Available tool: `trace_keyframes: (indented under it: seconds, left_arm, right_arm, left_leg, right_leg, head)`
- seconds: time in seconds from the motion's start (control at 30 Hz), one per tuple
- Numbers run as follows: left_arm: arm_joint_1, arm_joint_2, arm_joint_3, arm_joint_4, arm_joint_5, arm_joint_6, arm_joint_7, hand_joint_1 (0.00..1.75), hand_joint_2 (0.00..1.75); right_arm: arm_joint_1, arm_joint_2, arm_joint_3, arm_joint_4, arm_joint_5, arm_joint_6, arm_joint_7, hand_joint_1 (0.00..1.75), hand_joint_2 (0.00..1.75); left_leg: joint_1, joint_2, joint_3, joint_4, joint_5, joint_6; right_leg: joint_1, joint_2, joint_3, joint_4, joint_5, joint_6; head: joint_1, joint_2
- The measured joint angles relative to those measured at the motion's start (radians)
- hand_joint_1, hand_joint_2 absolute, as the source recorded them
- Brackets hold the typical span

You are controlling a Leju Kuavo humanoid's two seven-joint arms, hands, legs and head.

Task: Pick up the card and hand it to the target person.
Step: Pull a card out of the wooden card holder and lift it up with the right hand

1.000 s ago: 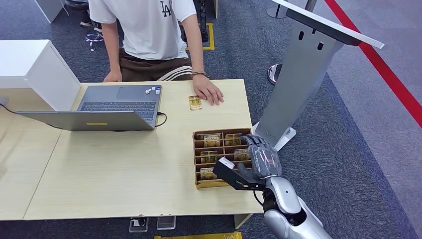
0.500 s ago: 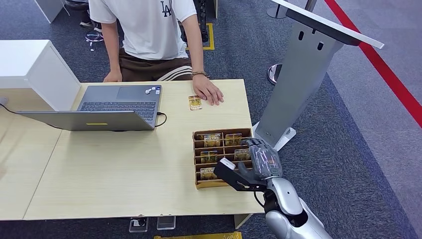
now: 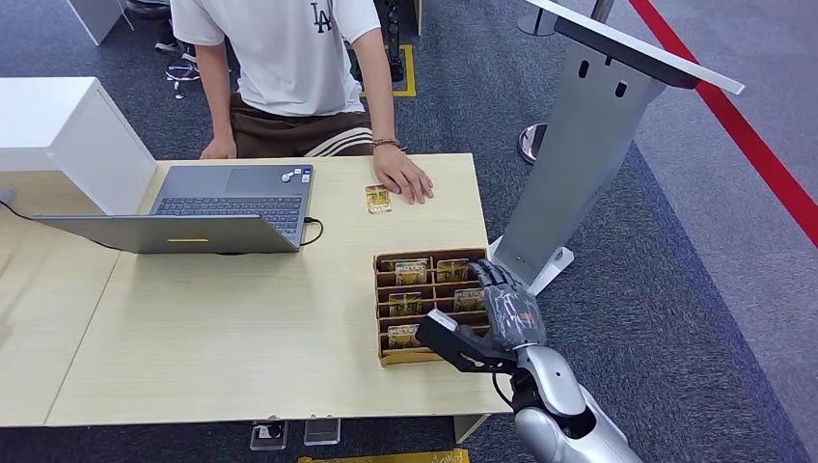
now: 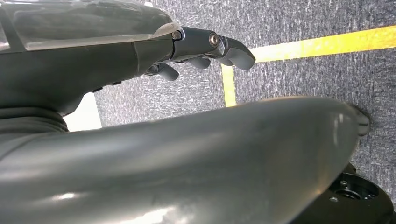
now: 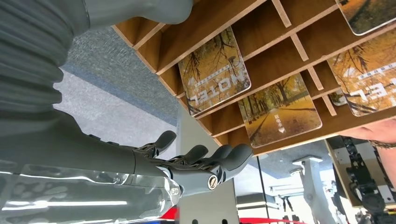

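The right robot hand hovers palm-down with fingers spread and empty beside the brown wooden card rack near the table's right edge, where yellow-printed hotel cards stand slotted.

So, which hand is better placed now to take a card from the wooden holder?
The right hand: it hovers open at the card holder. The left hand hangs over carpet.

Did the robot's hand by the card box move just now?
Yes, a little. The right hand shifted slightly at the right side of the wooden card box, and its fingers now spread open near the box's far corner.
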Motion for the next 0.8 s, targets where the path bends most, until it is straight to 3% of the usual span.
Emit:
trace_keyframes:
  seconds: [0.13,0.2,0.43,0.8]
  left_arm:
    - [0.000,0.000,0.000,0.000,0.005,-0.003,0.000,0.00,0.00]
    - [0.000,0.000,-0.001,0.000,0.009,-0.004,0.000,0.00,0.00]
    - [0.000,0.000,-0.001,0.000,0.016,-0.003,0.000,0.00,0.00]
    - [-0.001,0.000,-0.001,0.000,0.019,0.003,0.000,0.00,0.00]
  right_arm:
    - [-0.001,0.001,0.001,0.013,-0.017,-0.002,-0.010,0.90,1.75]
    - [-0.005,0.001,0.002,0.022,-0.022,-0.006,-0.016,0.98,1.75]
    - [-0.026,0.004,0.004,0.045,-0.035,-0.012,-0.023,1.11,1.75]
    - [-0.035,0.005,0.012,0.061,-0.051,-0.015,-0.025,0.99,1.75]
  left_leg:
    - [0.000,0.000,0.000,0.000,0.000,0.000]
    - [0.000,0.000,0.000,0.000,0.000,0.000]
    - [0.000,0.000,0.000,0.000,0.000,0.000]
    - [0.000,0.000,0.000,0.000,0.000,0.000]
  right_leg:
    - [0.000,0.000,0.000,0.000,0.000,0.000]
    - [0.000,0.000,0.000,0.000,0.000,0.000]
    - [0.000,0.000,0.000,0.000,0.000,0.000]
    - [0.000,0.000,0.000,0.000,0.000,0.000]
  head:
    - [0.000,0.000]
    - [0.000,0.000]
    - [0.000,0.000]
    - [0.000,0.000]
